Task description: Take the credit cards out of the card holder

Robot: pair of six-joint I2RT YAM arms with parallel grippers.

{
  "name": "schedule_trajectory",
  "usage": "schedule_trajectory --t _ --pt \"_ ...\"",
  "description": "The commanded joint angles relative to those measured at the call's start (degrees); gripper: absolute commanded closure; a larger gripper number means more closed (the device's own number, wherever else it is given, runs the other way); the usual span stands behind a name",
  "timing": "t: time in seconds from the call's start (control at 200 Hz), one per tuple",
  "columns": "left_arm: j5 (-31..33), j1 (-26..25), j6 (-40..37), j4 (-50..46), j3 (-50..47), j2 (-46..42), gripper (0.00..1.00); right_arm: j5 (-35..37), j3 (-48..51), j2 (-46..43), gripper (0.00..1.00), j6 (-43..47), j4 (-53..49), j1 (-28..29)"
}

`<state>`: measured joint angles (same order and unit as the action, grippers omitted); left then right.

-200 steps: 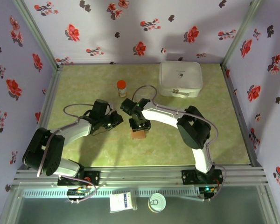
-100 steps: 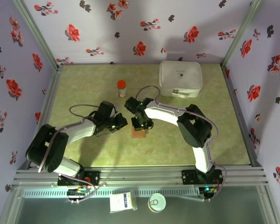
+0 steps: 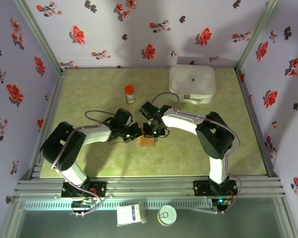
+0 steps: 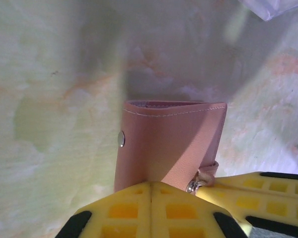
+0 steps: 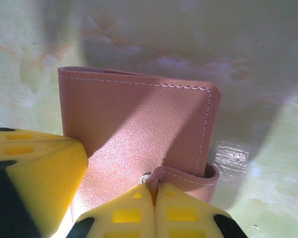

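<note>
card holder (image 5: 139, 124): flat stitched brown leather

I have both arms reaching low toward the middle, so their tips almost meet. My left arm (image 3: 92, 135) comes in from the left with its elbow bent back near its base. The left gripper (image 3: 135, 132) points to the right, and its yellow fingers (image 4: 121, 210) are pressed tight together. My right arm (image 3: 188, 121) bends round from the right. The right gripper (image 3: 150, 132) points down, just beside the left one, and its fingers (image 5: 181, 213) are squeezed together too.
</note>
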<state>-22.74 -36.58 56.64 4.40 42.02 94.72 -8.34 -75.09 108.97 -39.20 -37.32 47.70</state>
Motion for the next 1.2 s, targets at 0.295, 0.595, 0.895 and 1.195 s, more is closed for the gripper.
schedule_trajectory --t 0.295,0.595,0.895,1.195 --pt "1.18 1.68 -3.08 -4.59 0.58 2.66 1.0 8.62 3.93 -6.99 1.0 -0.27 -6.86 -1.47" --pt "-1.85 1.6 -2.34 -5.51 3.75 0.54 0.98 7.49 6.26 -7.42 0.73 -0.82 -2.85 -2.23" --pt "-0.89 1.59 -2.81 -8.35 5.01 -1.73 0.89 4.7 7.28 -4.58 0.7 -1.44 1.62 -3.03" --pt "0.32 1.6 -3.29 -9.1 5.26 -3.04 0.89 1.16 9.74 -1.71 0.77 -2.02 7.15 -3.76"
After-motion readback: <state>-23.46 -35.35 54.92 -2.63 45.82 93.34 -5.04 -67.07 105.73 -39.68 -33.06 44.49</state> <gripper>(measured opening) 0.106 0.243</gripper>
